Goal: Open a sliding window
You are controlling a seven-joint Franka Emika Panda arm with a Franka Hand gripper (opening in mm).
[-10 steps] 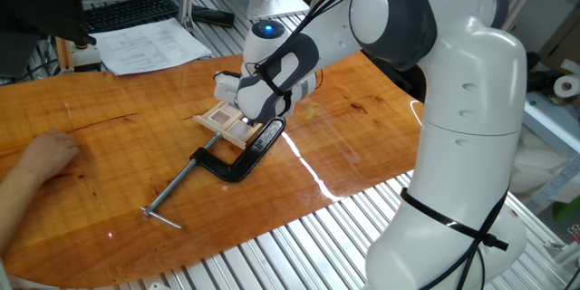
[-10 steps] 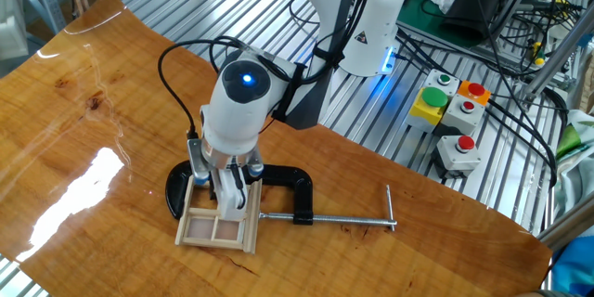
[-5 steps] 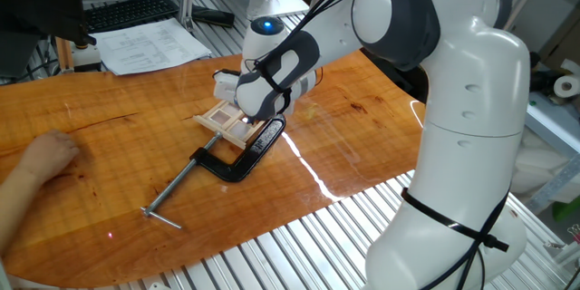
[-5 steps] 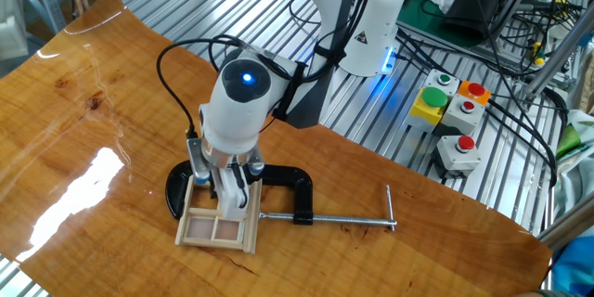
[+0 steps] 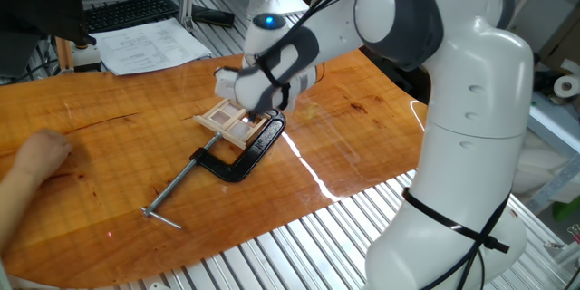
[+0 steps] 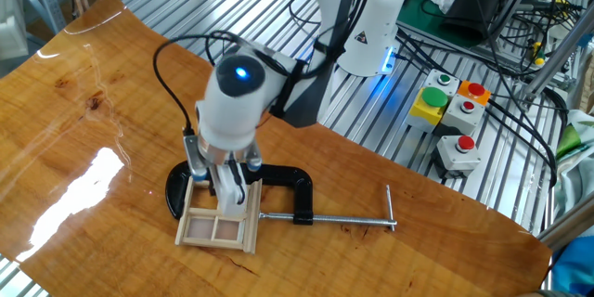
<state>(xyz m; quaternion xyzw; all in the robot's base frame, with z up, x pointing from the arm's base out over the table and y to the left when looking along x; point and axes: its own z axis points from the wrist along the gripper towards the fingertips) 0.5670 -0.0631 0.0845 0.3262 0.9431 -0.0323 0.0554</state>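
The sliding window (image 6: 215, 229) is a small flat light-wood frame with crossbars, lying on the wooden table (image 6: 83, 139) against the black C-clamp (image 6: 290, 188). It also shows in both fixed views (image 5: 220, 119). My gripper (image 6: 228, 199) points straight down over the window's upper middle, and its fingers look pressed together with the tips at or just above the frame. In one fixed view the gripper (image 5: 246, 114) hides the window's right part. Contact with the wood is hidden by the fingers.
The C-clamp's long steel screw (image 6: 334, 220) runs right from the window and ends in a cross handle (image 6: 391, 207). A person's hand (image 5: 38, 153) rests on the table at the left. Papers (image 5: 149, 45) and a keyboard (image 5: 127, 11) lie behind. A button box (image 6: 450, 116) stands off the table.
The gripper and wrist have shifted slightly upward and are motion-blurred now. The window and clamp have not moved. The person's hand has slid a little to the left.
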